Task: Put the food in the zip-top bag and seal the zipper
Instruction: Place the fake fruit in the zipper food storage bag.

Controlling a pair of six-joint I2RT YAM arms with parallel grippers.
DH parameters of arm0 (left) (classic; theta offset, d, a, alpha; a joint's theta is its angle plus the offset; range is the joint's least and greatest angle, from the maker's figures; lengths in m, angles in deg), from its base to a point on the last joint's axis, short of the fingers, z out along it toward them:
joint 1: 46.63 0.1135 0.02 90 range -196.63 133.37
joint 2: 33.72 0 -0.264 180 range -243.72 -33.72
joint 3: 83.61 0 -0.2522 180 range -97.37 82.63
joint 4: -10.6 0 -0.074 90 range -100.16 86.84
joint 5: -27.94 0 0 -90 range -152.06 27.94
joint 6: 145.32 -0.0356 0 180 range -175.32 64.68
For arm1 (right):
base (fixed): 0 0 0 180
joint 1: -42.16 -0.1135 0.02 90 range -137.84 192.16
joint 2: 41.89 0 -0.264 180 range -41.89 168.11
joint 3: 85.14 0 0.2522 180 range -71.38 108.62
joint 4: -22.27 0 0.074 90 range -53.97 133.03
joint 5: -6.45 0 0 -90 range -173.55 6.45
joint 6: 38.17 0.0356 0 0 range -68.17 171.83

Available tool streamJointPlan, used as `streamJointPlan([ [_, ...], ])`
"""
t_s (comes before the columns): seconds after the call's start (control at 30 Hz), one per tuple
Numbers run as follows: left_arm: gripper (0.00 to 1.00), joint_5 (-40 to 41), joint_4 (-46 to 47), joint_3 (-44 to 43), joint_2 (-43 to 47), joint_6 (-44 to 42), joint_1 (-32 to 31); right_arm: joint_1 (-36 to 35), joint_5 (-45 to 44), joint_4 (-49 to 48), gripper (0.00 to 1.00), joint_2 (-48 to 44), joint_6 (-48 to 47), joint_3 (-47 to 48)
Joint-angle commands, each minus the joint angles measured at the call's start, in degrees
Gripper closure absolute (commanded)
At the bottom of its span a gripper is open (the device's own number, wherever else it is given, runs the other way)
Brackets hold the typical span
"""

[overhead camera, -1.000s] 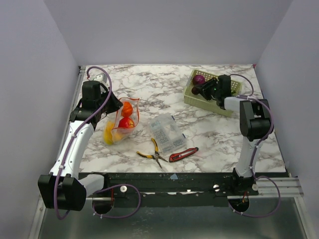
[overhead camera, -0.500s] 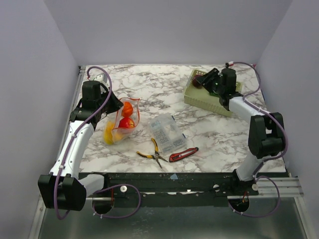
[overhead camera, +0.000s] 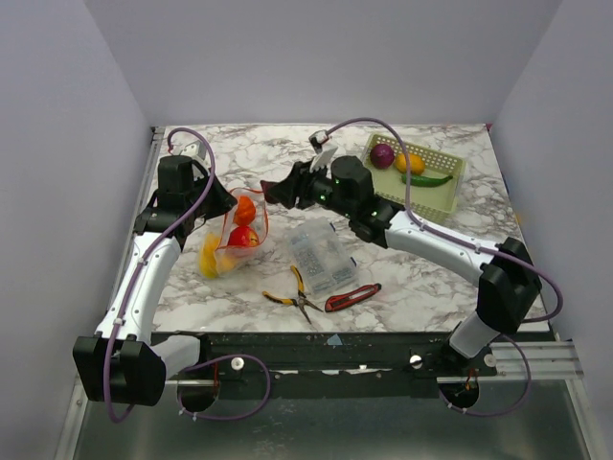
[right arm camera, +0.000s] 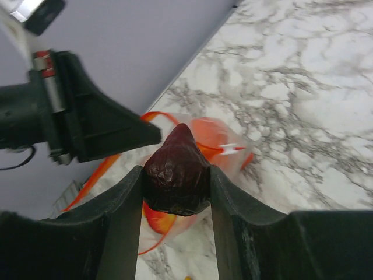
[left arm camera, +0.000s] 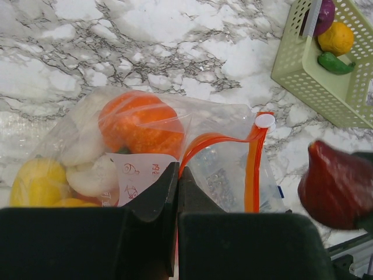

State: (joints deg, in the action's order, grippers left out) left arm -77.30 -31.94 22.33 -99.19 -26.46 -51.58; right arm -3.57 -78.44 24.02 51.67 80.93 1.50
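Observation:
The zip-top bag (overhead camera: 233, 240) lies at the left, holding an orange fruit (left arm camera: 140, 122), a yellow one (left arm camera: 34, 182) and pale pieces. My left gripper (overhead camera: 221, 204) is shut on the bag's mouth edge, pinching the orange-red zipper (left arm camera: 252, 169) strip and holding the mouth open; the pinch shows in the left wrist view (left arm camera: 178, 175). My right gripper (overhead camera: 273, 193) is shut on a dark red pointed food piece (right arm camera: 176, 172) and holds it in the air just right of the bag mouth (right arm camera: 217, 140). The piece also shows in the left wrist view (left arm camera: 337, 185).
A pale green basket (overhead camera: 421, 201) at the back right holds a purple fruit (overhead camera: 382, 154), a yellow-orange one (overhead camera: 410, 163) and a green pepper (overhead camera: 436, 179). A clear compartment box (overhead camera: 323, 257), yellow-handled pliers (overhead camera: 290, 293) and a red-handled tool (overhead camera: 352, 297) lie near the front.
My right arm has swung from the basket at the back right across to the bag mouth, carrying the dark red piece. The left arm and bag have not moved.

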Motion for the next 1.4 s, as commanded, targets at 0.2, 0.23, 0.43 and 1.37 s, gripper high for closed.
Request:
streamJointPlan([
  [0.2, 1.0, -0.8, 1.0, 0.4, 1.2, 0.1, 0.4, -9.5, -4.9, 0.9, 0.88, 4.4, -11.8, 7.8],
  [0.23, 1.0, -0.8, 1.0, 0.4, 1.3, 0.1, 0.4, -9.8, -6.2, 0.9, 0.86, 5.0, -12.0, 8.1],
  [0.43, 1.0, -0.8, 1.1, 0.4, 1.5, 0.2, 0.6, -10.8, -8.2, 2.1, 0.75, 7.3, -12.5, 9.1],
  [1.37, 1.0, -1.3, 1.2, 0.4, 1.3, 0.6, 0.8, -5.6, -8.7, 6.8, 0.34, 4.0, 3.9, 6.8],
])
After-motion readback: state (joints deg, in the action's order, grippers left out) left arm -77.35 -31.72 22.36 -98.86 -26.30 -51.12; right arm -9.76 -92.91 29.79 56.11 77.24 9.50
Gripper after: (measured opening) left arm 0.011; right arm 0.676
